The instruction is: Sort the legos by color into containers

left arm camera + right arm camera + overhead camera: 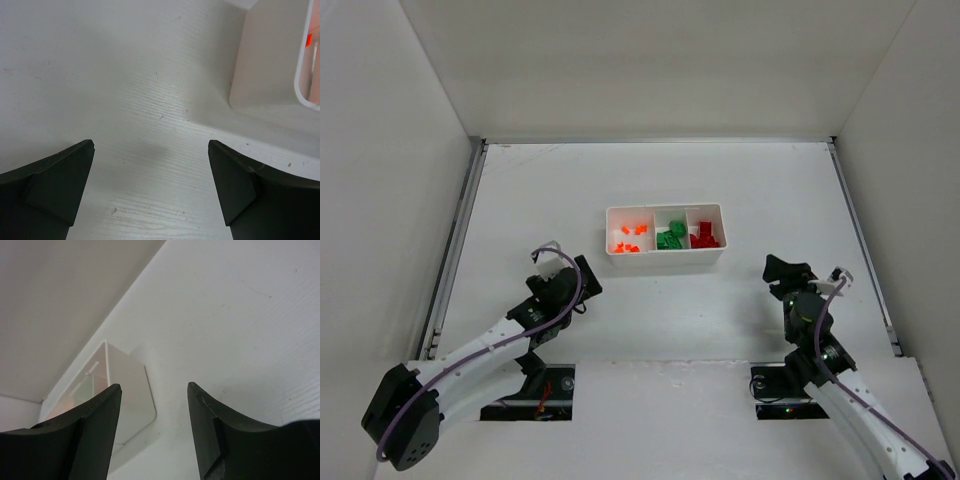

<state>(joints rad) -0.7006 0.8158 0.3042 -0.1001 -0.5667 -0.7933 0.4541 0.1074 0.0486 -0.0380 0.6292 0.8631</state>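
Black fingers of my left gripper point(150, 150) stand spread wide over the matte white table point(720, 310), nothing between them, just beside the near left corner of the small white rectangular plastic tray point(665, 262). My right gripper point(155, 387) hangs with its jaws parted and empty too, well off the tray's right end. The tray sits mid-table with tiny orange plastic bits point(628, 238) in its left compartment, green plastic bricks point(670, 238) in the middle and red plastic bricks point(704, 236) on the right. No loose piece shows on the table, so I judge the sorting done. What counts now is clearing off cleanly: I would lift before swinging, since that thin-walled tray looks light enough to skid if nudged. The tabletop is smooth, faintly grained and lightly speckled, boxed in by plain white walls point(650, 70) on three sides.
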